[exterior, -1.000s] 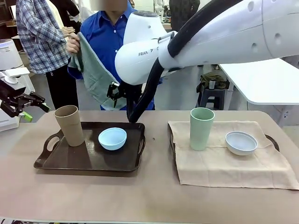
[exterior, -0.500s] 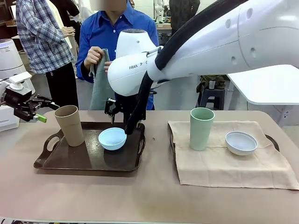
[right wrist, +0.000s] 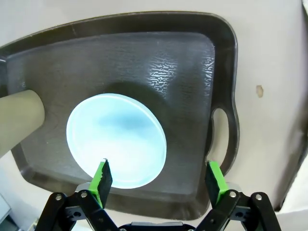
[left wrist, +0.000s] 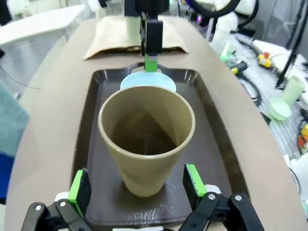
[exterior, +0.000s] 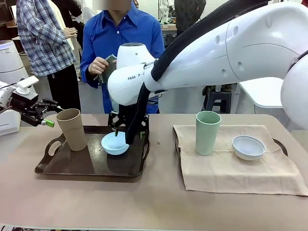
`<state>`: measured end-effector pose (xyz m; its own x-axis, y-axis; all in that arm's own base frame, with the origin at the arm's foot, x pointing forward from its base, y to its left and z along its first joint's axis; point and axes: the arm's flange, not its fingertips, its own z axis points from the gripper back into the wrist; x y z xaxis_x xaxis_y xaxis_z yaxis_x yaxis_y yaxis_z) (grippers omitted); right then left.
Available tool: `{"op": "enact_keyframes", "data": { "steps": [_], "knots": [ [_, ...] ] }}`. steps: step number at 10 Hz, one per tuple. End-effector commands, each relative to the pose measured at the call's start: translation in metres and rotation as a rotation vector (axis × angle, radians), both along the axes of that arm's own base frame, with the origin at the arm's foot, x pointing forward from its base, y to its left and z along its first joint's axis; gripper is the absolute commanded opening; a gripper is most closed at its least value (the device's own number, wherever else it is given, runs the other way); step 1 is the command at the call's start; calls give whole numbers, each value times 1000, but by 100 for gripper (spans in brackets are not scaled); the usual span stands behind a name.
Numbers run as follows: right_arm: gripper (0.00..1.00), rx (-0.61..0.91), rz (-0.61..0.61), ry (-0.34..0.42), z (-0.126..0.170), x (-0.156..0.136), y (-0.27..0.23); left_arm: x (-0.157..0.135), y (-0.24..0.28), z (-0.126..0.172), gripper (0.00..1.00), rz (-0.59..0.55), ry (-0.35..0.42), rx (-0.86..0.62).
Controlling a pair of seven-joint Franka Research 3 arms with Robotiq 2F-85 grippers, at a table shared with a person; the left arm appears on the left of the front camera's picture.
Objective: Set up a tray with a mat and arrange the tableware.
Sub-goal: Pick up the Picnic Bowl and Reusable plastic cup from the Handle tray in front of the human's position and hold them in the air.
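Observation:
A tan cup [exterior: 72, 129] and a light blue bowl [exterior: 114, 143] stand on a bare dark brown tray [exterior: 72, 166]. My right gripper [exterior: 128, 134] hangs open just above the bowl; in the right wrist view its fingers [right wrist: 102, 175] straddle the bowl's [right wrist: 116, 139] near rim, gripper [right wrist: 159, 179] empty. My left gripper [exterior: 54, 115] is open beside the tan cup; in the left wrist view the cup [left wrist: 147, 139] stands between its pads [left wrist: 79, 185], not gripped. A pale green cup [exterior: 208, 132] and a white bowl [exterior: 248, 147] sit on a beige mat [exterior: 231, 168].
The beige mat covers a second tray, whose handle [exterior: 282, 144] pokes out at the right. A person in a blue shirt at the far side holds a bunched grey-green cloth [exterior: 109, 65]. Bare tabletop [exterior: 144, 202] runs along the near edge.
My right arm has come down over the blue bowl. The left gripper has closed in on the tan cup. The person has gathered the hanging cloth up in both hands.

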<state>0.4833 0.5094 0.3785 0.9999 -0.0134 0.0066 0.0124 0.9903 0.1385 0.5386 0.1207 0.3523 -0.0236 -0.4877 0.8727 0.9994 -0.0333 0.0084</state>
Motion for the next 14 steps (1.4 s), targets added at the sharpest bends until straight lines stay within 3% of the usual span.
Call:
{"op": "enact_keyframes", "data": {
  "steps": [1,7,14],
  "knots": [
    [100,4,0,-4,5,-2,-4,0,-3,-2,100,-23,1,-16],
    [100,-21,11,-10,-21,15,8,6,-12,-9,100,17,-1,1],
    [100,-41,46,34,-42,24,21,11,-32,-46,100,-59,88,60]
  ]
}}
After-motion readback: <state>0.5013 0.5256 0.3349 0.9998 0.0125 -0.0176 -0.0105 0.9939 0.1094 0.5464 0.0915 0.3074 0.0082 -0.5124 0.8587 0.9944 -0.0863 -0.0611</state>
